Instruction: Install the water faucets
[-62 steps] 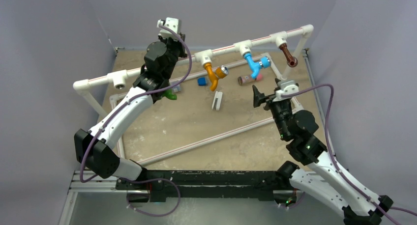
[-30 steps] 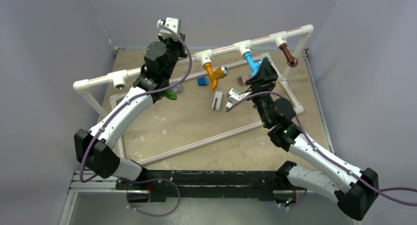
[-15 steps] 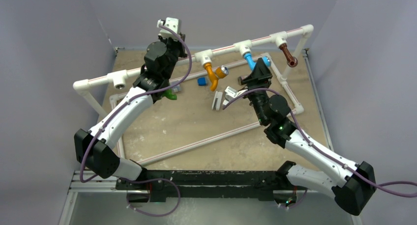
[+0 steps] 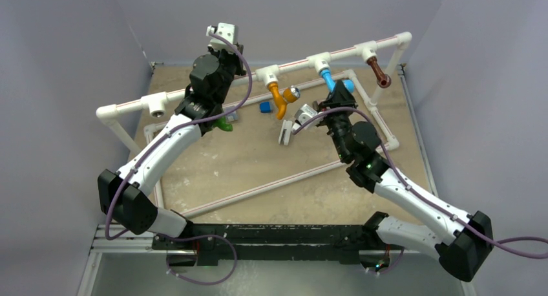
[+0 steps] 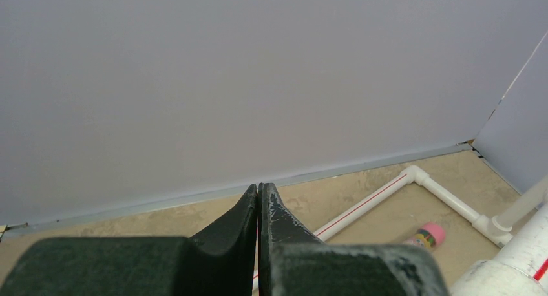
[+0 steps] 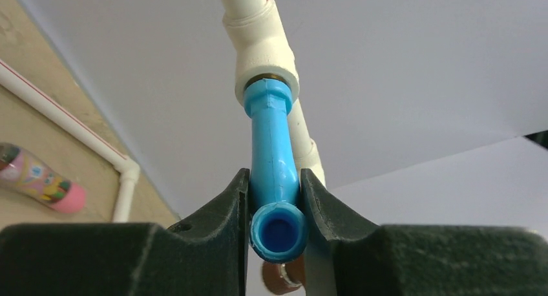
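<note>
On the raised white pipe [image 4: 297, 66] hang an orange faucet [image 4: 280, 100], a blue faucet [image 4: 330, 82] and a brown faucet [image 4: 379, 72]. My right gripper [image 6: 274, 176] is shut on the blue faucet [image 6: 274, 154], its fingers [image 6: 232, 199] pressing both sides of the spout just behind the open mouth. That faucet sits in a white tee [image 6: 262, 53]. A green faucet [image 4: 224, 123] lies on the floor, partly under my left arm. My left gripper [image 5: 258, 189] is shut on nothing, held high and facing the back wall.
A white tee [image 4: 157, 105] at the pipe's left end has an open socket. A small blue cube [image 4: 265, 106] and a white bracket [image 4: 285, 133] lie on the floor. A pink-capped cylinder [image 6: 39, 178] lies by the floor pipe [image 5: 368, 205].
My right arm has swung left to the blue faucet and its jaws have closed onto the spout. The left arm has not moved.
</note>
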